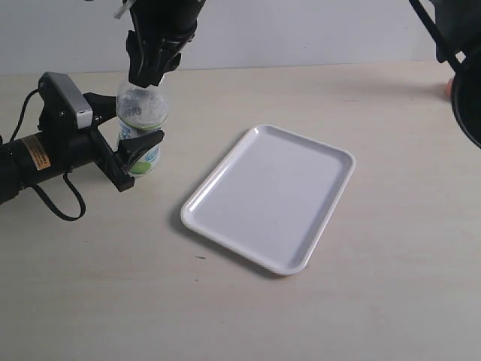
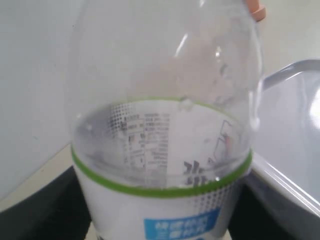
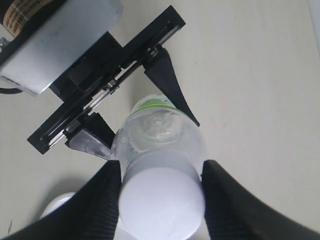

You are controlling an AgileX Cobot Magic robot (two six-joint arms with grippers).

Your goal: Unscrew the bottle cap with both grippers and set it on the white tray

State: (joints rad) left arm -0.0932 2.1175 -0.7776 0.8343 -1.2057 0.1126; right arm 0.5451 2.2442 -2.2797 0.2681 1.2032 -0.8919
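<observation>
The clear bottle (image 1: 139, 128) with the white, blue and green label stands upright on the table at the left. My left gripper (image 1: 134, 129) comes in from the left and is shut on the bottle's labelled body (image 2: 160, 200); its dark fingers (image 2: 35, 210) flank the label. My right gripper (image 1: 148, 74) hangs down over the bottle's top and hides the cap in the exterior view. In the right wrist view the white bottle cap (image 3: 162, 205) sits between the ribbed black fingers (image 3: 97, 205), which press on both its sides. The white tray (image 1: 278, 195) lies to the right of the bottle with nothing on it.
A small orange-pink object (image 1: 447, 86) sits at the far right edge of the table. Black arm hardware (image 1: 470, 105) fills the upper right corner. The tray's near rim (image 2: 295, 130) runs close beside the bottle.
</observation>
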